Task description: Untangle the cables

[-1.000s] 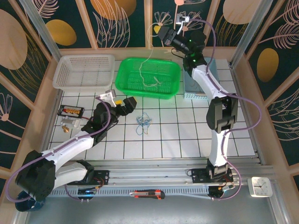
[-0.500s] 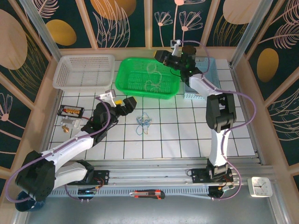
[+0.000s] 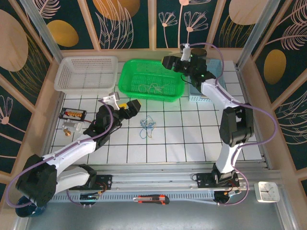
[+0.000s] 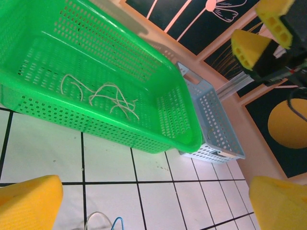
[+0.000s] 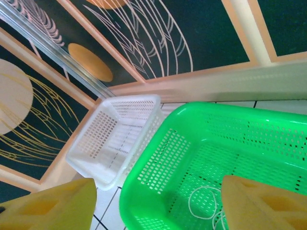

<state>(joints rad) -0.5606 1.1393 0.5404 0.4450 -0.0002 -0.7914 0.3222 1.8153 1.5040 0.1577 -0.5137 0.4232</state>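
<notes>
The left gripper (image 3: 130,106) is held wide open and empty, near the tangle of blue and grey cables (image 3: 147,125) that is left on the white tiles. In the green basket (image 3: 125,76) pale cables (image 3: 152,87) are laid; one is no longer hung from the right gripper (image 3: 169,61), whose jaws are now parted and empty. That cable is judged as separated, and the tangle is still to be done.

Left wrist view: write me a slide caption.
Pale cable lying loose in the green basket, grey-blue basket beside it, left pincer open above the tiles.
</notes>
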